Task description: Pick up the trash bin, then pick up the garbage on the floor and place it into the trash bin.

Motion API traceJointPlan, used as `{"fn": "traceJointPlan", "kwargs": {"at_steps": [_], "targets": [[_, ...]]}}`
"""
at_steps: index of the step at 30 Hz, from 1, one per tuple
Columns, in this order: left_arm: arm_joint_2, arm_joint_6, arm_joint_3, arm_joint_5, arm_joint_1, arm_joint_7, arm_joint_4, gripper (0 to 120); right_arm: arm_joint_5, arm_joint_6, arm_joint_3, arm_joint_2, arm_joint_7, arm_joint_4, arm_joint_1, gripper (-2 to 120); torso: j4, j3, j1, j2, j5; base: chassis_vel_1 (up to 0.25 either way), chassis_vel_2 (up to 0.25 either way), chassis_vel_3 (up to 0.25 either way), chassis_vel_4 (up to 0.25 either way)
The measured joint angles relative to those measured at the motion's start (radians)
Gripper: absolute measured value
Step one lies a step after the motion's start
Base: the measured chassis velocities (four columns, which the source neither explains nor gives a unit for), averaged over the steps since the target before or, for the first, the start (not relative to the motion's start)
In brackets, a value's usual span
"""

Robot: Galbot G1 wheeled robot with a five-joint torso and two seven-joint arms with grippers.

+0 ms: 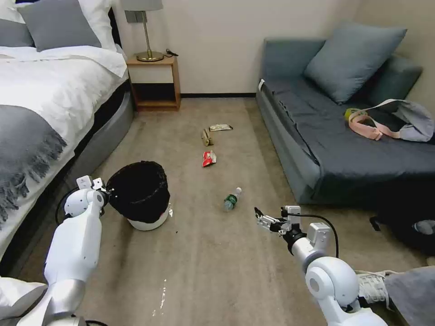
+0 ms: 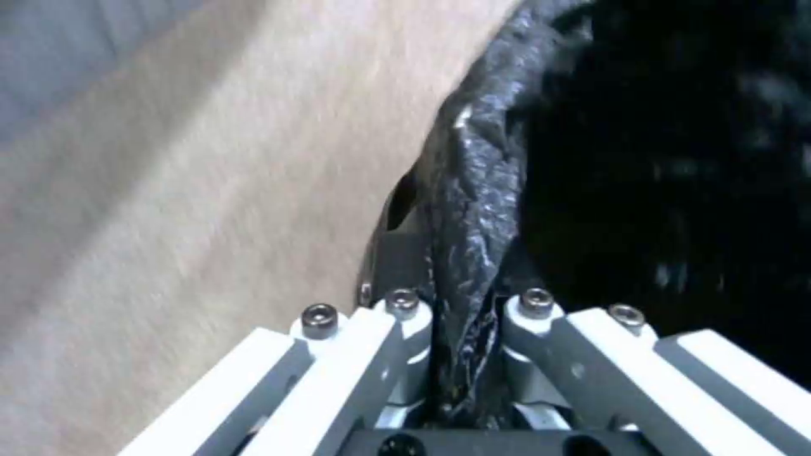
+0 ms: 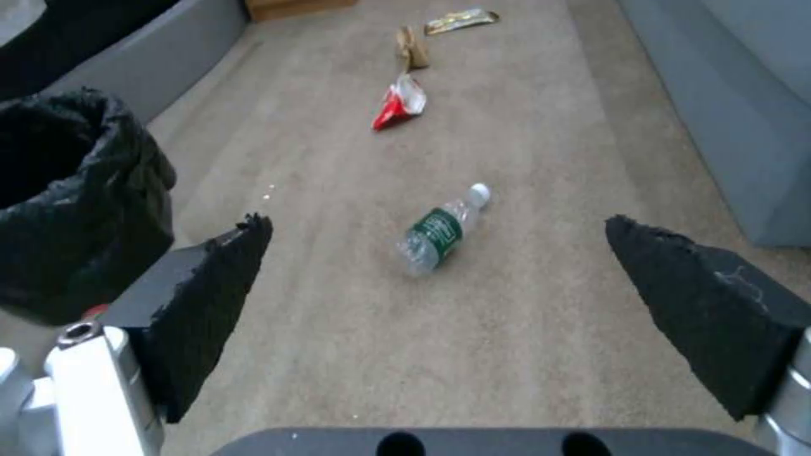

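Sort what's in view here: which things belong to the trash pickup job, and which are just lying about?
Part of the job:
trash bin, its rim pinched by the left gripper
bottle
red wrapper
tan paper
snack wrapper
right gripper, open, short of the bottle

Just lying about:
bag on the sofa
lamp on the nightstand
bed
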Motion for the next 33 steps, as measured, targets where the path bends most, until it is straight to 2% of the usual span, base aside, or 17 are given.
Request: {"fn": "traceJointPlan", "kwargs": {"at_steps": [2, 3, 7, 8, 12, 15, 16, 18, 21, 22, 25, 33], "targets": [[0.010, -0.003, -0.011, 0.013, 0.034, 0.007, -0.060, 4, 0.002, 0.003, -0.005, 0.000, 0.000, -0.001, 0.000, 100, 0.0003, 0.000, 0.000, 0.000, -0.0004, 0.000, 0.000, 0.000, 0.000], [0.010, -0.003, -0.011, 0.013, 0.034, 0.007, -0.060, 4, 0.002, 0.003, -0.005, 0.000, 0.000, -0.001, 0.000, 100, 0.0003, 0.000, 0.000, 0.000, -0.0004, 0.000, 0.000, 0.000, 0.000], [0.024, -0.008, -0.051, 0.039, 0.105, 0.018, -0.185, 4, 0.005, 0.012, -0.011, -0.002, -0.008, -0.005, 0.000, 100, 0.0005, 0.000, 0.000, 0.000, 0.0001, 0.000, 0.000, 0.000, 0.000], [0.024, -0.008, -0.051, 0.039, 0.105, 0.018, -0.185, 4, 0.005, 0.012, -0.011, -0.002, -0.008, -0.005, 0.000, 100, 0.0005, 0.000, 0.000, 0.000, 0.0001, 0.000, 0.000, 0.000, 0.000], [0.029, -0.018, -0.084, 0.066, 0.165, 0.031, -0.277, 4, 0.013, 0.019, -0.015, -0.005, -0.014, -0.007, 0.000, 100, 0.0003, 0.000, 0.000, 0.000, 0.0003, 0.000, 0.000, 0.000, 0.000], [0.033, -0.034, -0.108, 0.141, 0.234, 0.069, -0.365, 4, 0.025, 0.025, -0.018, -0.007, -0.019, -0.008, 0.002, 100, 0.0004, 0.000, 0.000, 0.000, -0.0001, 0.000, 0.000, 0.000, 0.000], [0.033, -0.034, -0.108, 0.141, 0.234, 0.069, -0.365, 4, 0.025, 0.025, -0.018, -0.007, -0.019, -0.008, 0.002, 100, 0.0004, 0.000, 0.000, 0.000, -0.0001, 0.000, 0.000, 0.000, 0.000], [0.036, -0.036, -0.116, 0.199, 0.284, 0.094, -0.449, 4, 0.041, 0.025, -0.018, -0.008, -0.027, -0.008, 0.001, 100, 0.0008, 0.000, 0.000, 0.000, 0.0002, 0.000, 0.000, 0.000, 0.000], [0.037, -0.036, -0.114, 0.253, 0.320, 0.119, -0.544, 4, 0.046, 0.037, -0.010, -0.007, -0.037, -0.009, -0.004, 100, 0.0004, 0.000, 0.000, 0.000, 0.0001, 0.000, 0.000, 0.000, 0.000], [0.037, -0.036, -0.114, 0.253, 0.320, 0.119, -0.544, 4, 0.046, 0.037, -0.010, -0.007, -0.037, -0.009, -0.004, 100, 0.0004, 0.000, 0.000, 0.000, 0.0001, 0.000, 0.000, 0.000, 0.000], [0.040, -0.032, -0.112, 0.281, 0.336, 0.124, -0.618, 4, 0.046, 0.049, -0.010, -0.006, -0.043, -0.012, -0.004, 100, 0.0001, 0.000, 0.000, 0.000, 0.0003, 0.000, 0.000, 0.000, 0.000], [0.051, -0.030, -0.114, 0.302, 0.339, 0.120, -0.641, 4, 0.046, 0.069, -0.012, -0.006, -0.054, -0.026, 0.003, 100, 0.0004, 0.000, 0.000, 0.000, 0.0002, 0.000, 0.000, 0.000, 0.000]]}}
